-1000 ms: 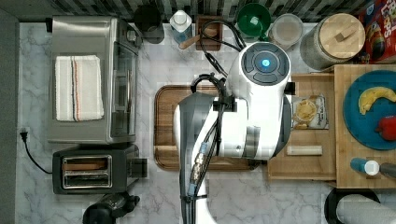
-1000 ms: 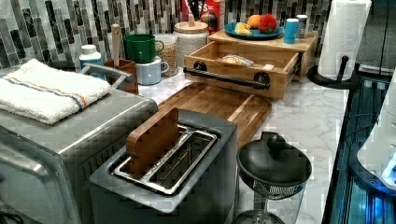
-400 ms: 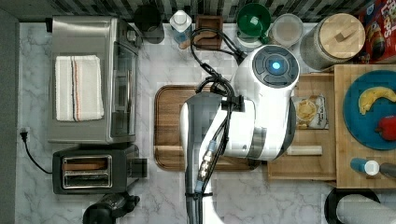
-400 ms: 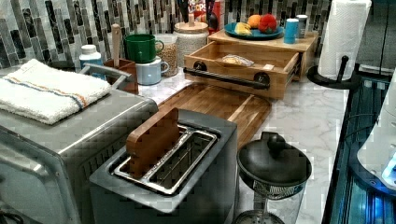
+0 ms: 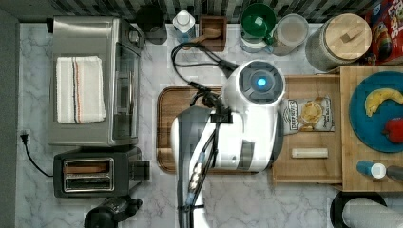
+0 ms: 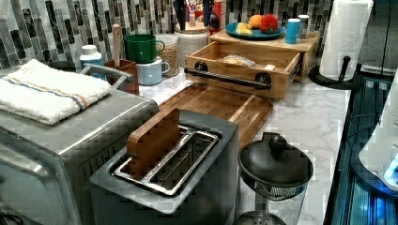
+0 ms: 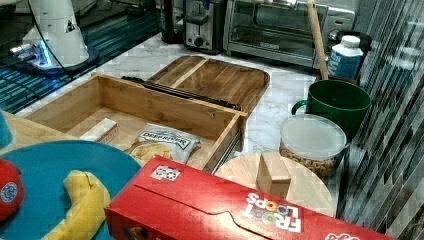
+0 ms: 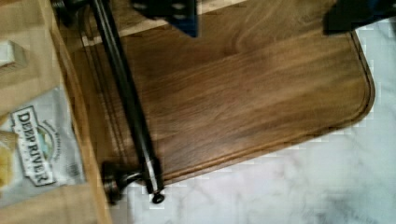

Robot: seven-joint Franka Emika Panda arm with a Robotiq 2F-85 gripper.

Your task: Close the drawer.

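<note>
Since a second ago the white arm (image 5: 252, 118) has swung toward the top view's left, so its blue-lit joint now hangs over the front edge of the drawer (image 5: 309, 128), which has not shifted. That light-wood drawer stands pulled out from under the butcher-block cabinet top (image 5: 349, 128). Its long axis runs top to bottom in the top view, and its black bar handle (image 6: 227, 78) faces the walnut cutting board (image 6: 220, 103).

Inside the drawer lie a Deep River chip bag (image 7: 162, 142) and a small pale stick-like packet (image 5: 310, 153), apart from each other.

Seen from the wrist, the handle (image 8: 126, 100) crosses the cutting board (image 8: 243, 88), which lies just before the drawer front. Two dark fingers (image 8: 175, 11) of the hand sit spread, released, holding nothing.

Marble tabletop (image 6: 309, 117) lies bare beside the board. Around it stand a toaster oven (image 5: 92, 78) with a folded towel (image 5: 80, 89), a toaster (image 5: 92, 171), a green mug (image 7: 337, 105), a blue plate (image 5: 363, 128) with fruit, and a Froot Loops box (image 7: 235, 207).
</note>
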